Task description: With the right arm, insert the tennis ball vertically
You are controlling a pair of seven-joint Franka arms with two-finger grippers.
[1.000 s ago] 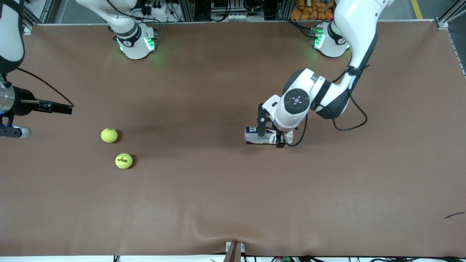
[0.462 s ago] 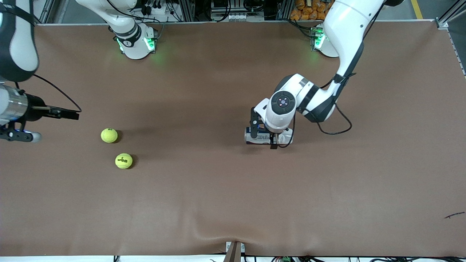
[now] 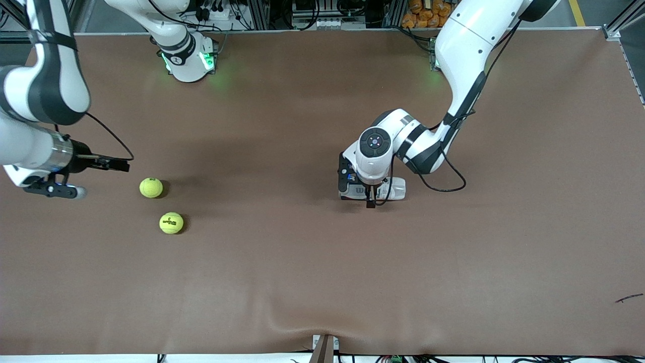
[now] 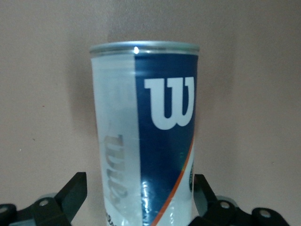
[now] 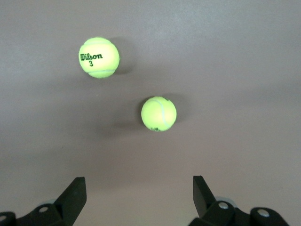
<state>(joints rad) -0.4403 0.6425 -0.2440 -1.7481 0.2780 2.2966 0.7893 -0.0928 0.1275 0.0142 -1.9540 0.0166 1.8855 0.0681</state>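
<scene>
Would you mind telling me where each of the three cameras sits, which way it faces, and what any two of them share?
Front view: high across the table, facing both bases; shows both arms, the can and two tennis balls.
Left wrist view: on the left arm, facing down at the can between the open left gripper fingers.
Right wrist view: on the right arm, facing the plain ball and printed ball; open right gripper shows.
Shared: front and right wrist show both balls.

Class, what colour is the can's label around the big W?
Dark blue, on the can; the left wrist view shows it best.
</scene>
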